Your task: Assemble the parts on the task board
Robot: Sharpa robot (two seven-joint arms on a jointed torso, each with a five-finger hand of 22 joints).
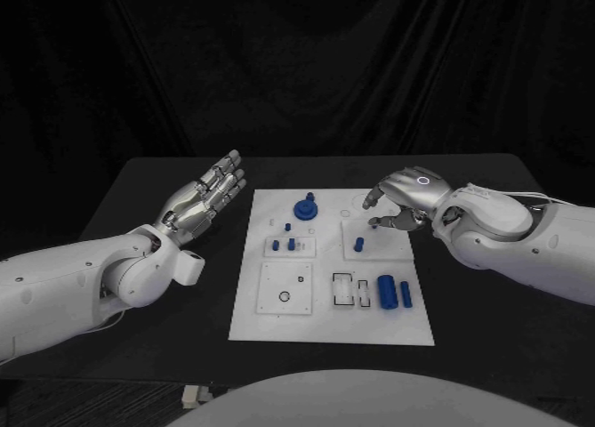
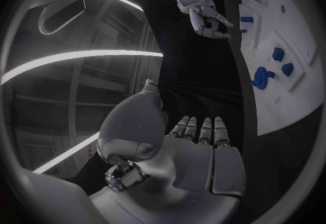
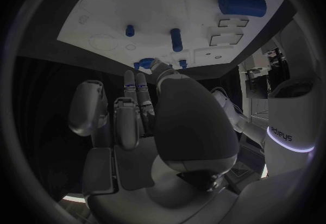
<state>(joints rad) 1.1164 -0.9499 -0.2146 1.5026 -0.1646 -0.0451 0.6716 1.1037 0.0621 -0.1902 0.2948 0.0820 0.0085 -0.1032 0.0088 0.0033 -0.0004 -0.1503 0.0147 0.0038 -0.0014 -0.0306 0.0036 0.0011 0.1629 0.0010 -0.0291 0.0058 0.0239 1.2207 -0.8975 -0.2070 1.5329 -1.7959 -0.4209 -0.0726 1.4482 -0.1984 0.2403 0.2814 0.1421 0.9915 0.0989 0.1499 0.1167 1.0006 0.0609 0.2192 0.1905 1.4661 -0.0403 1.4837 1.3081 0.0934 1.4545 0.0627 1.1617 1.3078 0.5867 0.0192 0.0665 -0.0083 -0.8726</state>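
White plate: the task board (image 1: 278, 325) lies in the middle of the black table (image 1: 143, 196), its long side running away from the robot.
Near end of the board: two blue cylinders (image 1: 389, 292) lie side by side toward the right, just beside small rectangular slots; a square panel with a small ring sits to the left.
Middle of the board: small blue pegs (image 1: 288, 244) stand on a raised square to the left, and two blue pegs stand on the square to the right.
Far end of the board: a round blue part with a stub (image 1: 305, 210) stands near the far edge.
Left hand (image 1: 205, 197): raised beside the board's left edge, apart from it, fingers straight and close together, holding nothing.
Right hand (image 1: 402, 200): above the board's far right corner, fingers curled downward; whether they pinch anything cannot be told.
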